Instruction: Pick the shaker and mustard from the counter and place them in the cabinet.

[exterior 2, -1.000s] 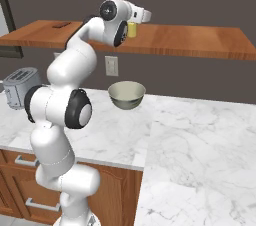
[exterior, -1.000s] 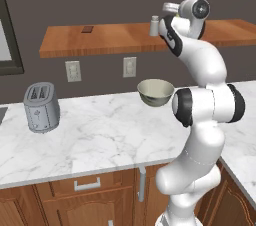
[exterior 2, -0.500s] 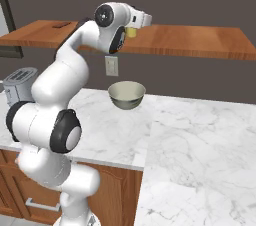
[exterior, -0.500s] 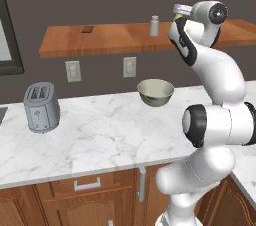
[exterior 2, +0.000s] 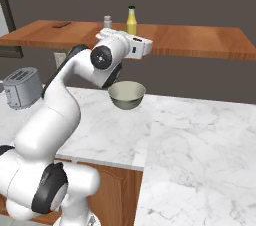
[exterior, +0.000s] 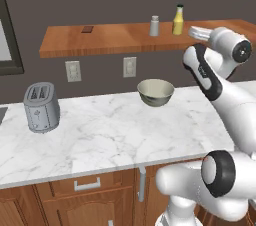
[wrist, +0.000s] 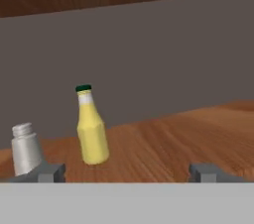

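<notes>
The yellow mustard point(exterior: 178, 20) with its dark green cap stands upright on the brown cabinet shelf point(exterior: 115, 40). Just to its left stands the grey shaker point(exterior: 154, 26). From the right side, mustard point(exterior 2: 131, 20) and shaker point(exterior 2: 107, 22) sit about midway between the shelf's back and front edges. My gripper point(exterior: 192, 32) hangs in front of the shelf, to the right of the mustard and apart from it. In the hand view the gripper point(wrist: 128, 173) is open and holds nothing; mustard point(wrist: 92, 129) and shaker point(wrist: 25, 148) stand beyond its left fingertip point(wrist: 47, 172).
A pale bowl point(exterior: 156, 91) sits on the white marble counter point(exterior: 110, 130) below the shelf. A grey toaster point(exterior: 41, 106) stands at the counter's left. Two wall outlets point(exterior: 129, 66) lie under the shelf, and a small dark item point(exterior: 87, 29) rests on its left part.
The hand has drawn back from the shelf, rightward and a little down in the left base view. The mustard now stands free beside the shaker. The jaws stay wide.
</notes>
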Tool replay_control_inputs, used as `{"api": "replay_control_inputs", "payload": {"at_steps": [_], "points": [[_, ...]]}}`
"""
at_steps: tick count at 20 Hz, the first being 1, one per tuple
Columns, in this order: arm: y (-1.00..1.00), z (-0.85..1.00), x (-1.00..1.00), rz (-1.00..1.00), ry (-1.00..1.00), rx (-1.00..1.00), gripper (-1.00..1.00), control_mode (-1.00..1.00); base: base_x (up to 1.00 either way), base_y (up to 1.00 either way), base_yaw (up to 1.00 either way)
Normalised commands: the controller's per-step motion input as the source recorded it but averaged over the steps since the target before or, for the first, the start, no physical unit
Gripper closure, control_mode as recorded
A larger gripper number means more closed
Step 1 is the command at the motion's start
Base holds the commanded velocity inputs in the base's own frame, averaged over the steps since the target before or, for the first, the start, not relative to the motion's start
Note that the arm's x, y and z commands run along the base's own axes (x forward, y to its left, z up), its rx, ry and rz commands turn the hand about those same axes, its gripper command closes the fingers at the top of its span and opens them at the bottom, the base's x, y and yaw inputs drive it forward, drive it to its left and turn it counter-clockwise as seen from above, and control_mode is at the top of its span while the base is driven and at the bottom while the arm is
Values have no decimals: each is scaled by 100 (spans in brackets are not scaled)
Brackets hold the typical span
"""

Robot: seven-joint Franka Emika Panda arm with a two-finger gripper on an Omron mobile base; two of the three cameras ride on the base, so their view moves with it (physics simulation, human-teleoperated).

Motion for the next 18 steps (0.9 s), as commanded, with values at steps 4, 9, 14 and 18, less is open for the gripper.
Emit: {"api": "replay_control_inputs", "payload": {"at_steps": [4, 9, 14, 18], "points": [[-20, -87, -100, 2, -6, -9, -100, -100, 0, 0, 0], [-14, -100, -100, 4, 0, -18, -100, -100, 0, 0, 0], [-9, -91, -100, 5, -3, -10, -100, -100, 0, 0, 0], [-3, -7, -33, 4, -5, -1, -100, -100, 0, 0, 0]]}}
